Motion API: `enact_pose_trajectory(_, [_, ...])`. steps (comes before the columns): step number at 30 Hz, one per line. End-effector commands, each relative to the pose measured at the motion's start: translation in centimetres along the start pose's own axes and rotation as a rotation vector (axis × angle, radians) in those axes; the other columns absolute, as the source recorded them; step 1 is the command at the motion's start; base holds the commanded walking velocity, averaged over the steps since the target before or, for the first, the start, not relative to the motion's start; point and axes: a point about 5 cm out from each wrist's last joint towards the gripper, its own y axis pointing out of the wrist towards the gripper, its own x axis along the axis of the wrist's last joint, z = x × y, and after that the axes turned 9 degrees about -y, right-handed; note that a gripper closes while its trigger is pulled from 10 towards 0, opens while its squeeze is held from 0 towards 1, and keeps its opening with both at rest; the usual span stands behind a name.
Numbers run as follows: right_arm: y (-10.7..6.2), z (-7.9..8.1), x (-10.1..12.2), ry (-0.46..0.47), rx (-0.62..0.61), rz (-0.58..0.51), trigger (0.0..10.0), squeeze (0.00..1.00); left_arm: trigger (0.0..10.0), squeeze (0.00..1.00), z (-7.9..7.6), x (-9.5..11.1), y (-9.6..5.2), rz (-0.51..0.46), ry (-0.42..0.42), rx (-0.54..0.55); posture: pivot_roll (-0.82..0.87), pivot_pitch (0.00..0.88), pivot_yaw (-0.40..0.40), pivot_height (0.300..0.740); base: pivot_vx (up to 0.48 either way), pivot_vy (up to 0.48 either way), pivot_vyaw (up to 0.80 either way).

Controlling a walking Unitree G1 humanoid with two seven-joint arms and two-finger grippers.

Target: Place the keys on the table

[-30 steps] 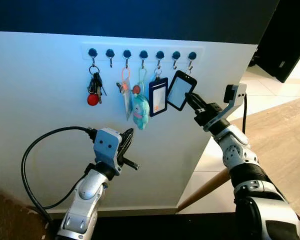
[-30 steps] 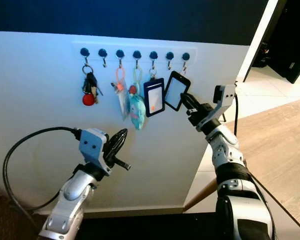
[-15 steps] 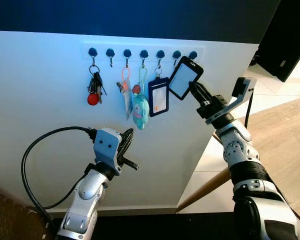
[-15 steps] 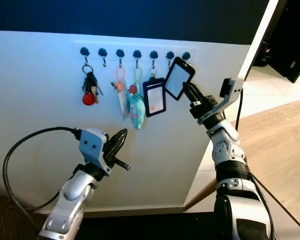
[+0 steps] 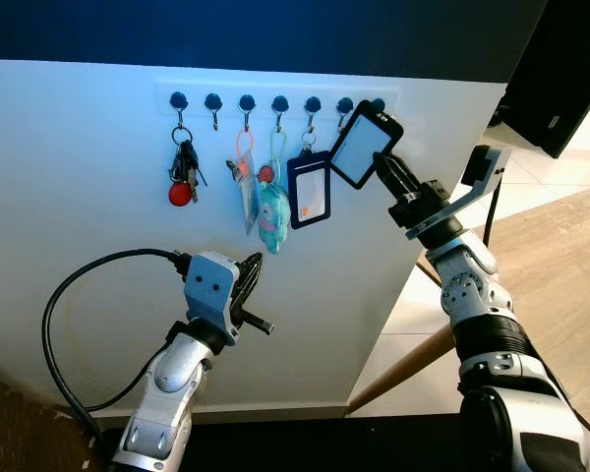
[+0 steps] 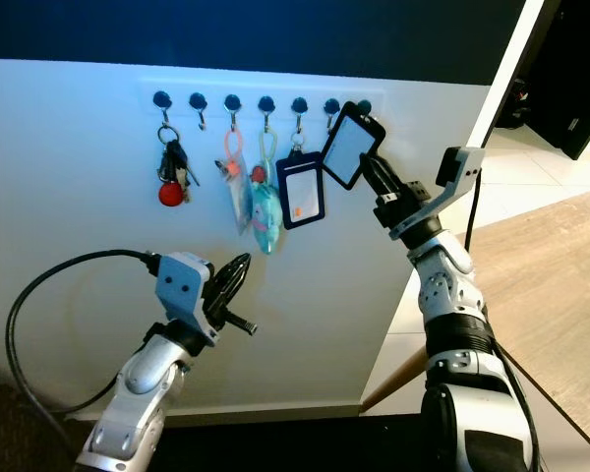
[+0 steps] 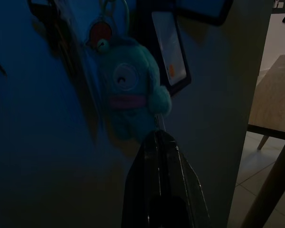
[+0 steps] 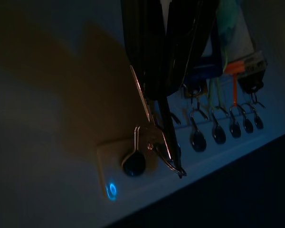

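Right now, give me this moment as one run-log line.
right end effector: shut on black card holder, lifted at rightmost hook | left end effector: shut, idle | keys: on leftmost hook

Two silver jointed arms with black bands; each gripper [image 5: 254, 295] has long black fingers, a pale blue-grey wrist housing [image 5: 210, 283] and a looping black cable [image 5: 69, 324]

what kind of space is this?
Likely a home entryway: a wall-mounted hook rail holding keys and a badge holder, tiled floor, and a wooden table beside the wall.
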Motion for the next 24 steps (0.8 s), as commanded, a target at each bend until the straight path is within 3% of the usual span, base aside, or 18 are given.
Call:
enact_pose_trajectory(1, [0.7, -0.3, 1.8, -0.017, -0.008, -0.056, 10.0, 0.00, 10.0, 0.00, -0.2, 0.1, 0.0, 0.009, 0.012, -0.017, 0.10, 0.076, -0.066, 0.740, 0.000, 0.000, 0.00])
enact_pose_trajectory(14, [2.2, -1.0, 5.7, -0.046, -0.038, -0.177, 10.0, 0.00, 10.0, 0.00, -0.3, 0.1, 0.1, 0.006, 0.012, -0.018, 0.10, 0.073, -0.067, 0.740, 0.000, 0.000, 0.00])
enact_pose_trajectory(21, [2.0, -1.0, 6.3, -0.019, -0.017, -0.206, 10.0, 0.00, 10.0, 0.00, -0.2, 0.1, 0.1, 0.005, 0.014, -0.017, 0.10, 0.072, -0.068, 0.740, 0.000, 0.000, 0.00])
enact_pose_trajectory(24, [1.3, -1.7, 6.4, -0.016, -0.070, -0.217, 10.0, 0.00, 10.0, 0.00, -0.2, 0.1, 0.1, 0.006, 0.016, -0.017, 0.11, 0.070, -0.068, 0.740, 0.000, 0.000, 0.00])
